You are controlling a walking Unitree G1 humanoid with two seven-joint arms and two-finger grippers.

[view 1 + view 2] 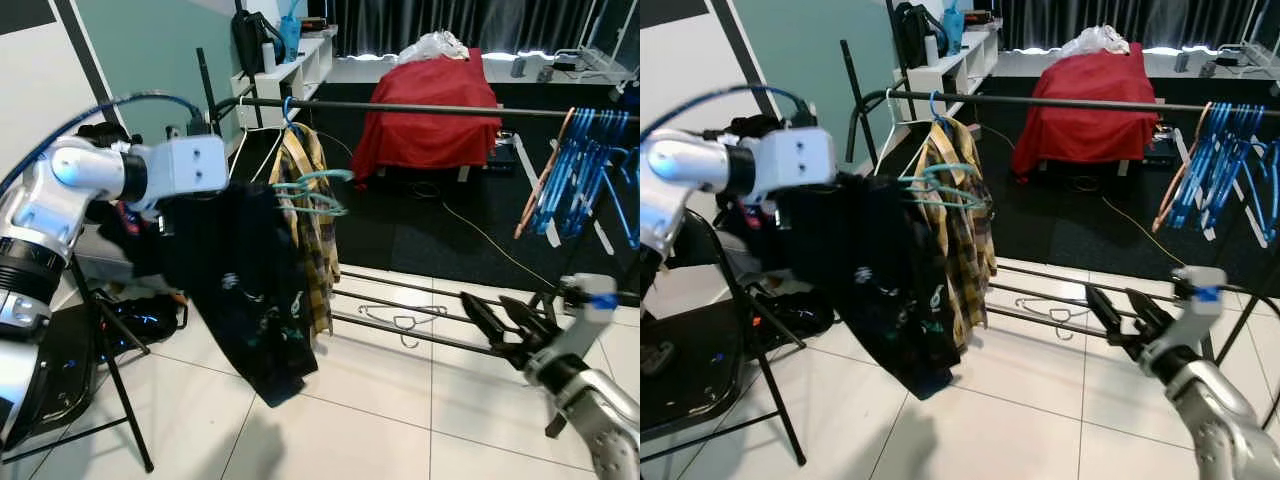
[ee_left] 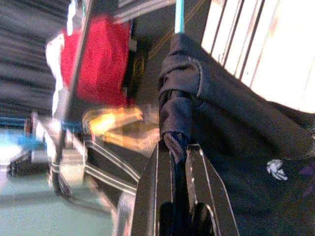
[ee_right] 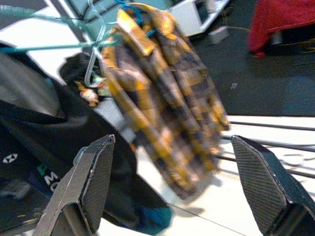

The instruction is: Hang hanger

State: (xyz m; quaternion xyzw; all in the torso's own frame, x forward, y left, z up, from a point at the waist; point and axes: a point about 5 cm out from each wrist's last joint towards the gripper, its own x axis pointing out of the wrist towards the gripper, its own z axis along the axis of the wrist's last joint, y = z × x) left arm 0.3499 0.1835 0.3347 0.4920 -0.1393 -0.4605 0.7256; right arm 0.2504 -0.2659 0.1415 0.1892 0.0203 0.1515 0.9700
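Your left gripper [image 2: 179, 162] is raised at chest height on the left side, and its two fingers [image 2: 152, 196] are pressed on a fold of the black shirt [image 1: 245, 290], as the left wrist view shows clearly. The shirt hangs down from this grip on a teal hanger [image 1: 315, 190], and the hook of the hanger points toward the rail [image 1: 420, 107] but it is not on the rail; it floats just below it, in front of the plaid shirt [image 1: 305, 215]. The plaid shirt already hangs on the rail from a blue hook, just behind the black shirt. Your right gripper [image 1: 495, 320] is low on the right side, with the fingers [image 3: 91, 182] spread wide and nothing between them; it points toward the two shirts and is well apart from them. Behind it, the lower bars of the rack [image 1: 400, 300] run across the white tile floor [image 1: 370, 420], and a bare wire hanger [image 1: 400, 322] lies there between the bars. On the far right end of the rail you see a bunch of blue hangers [image 1: 590, 170]. Farther back a red cloth [image 1: 430, 110] covers a piece of furniture. A black folding chair [image 1: 70, 350] stands beside your left arm.
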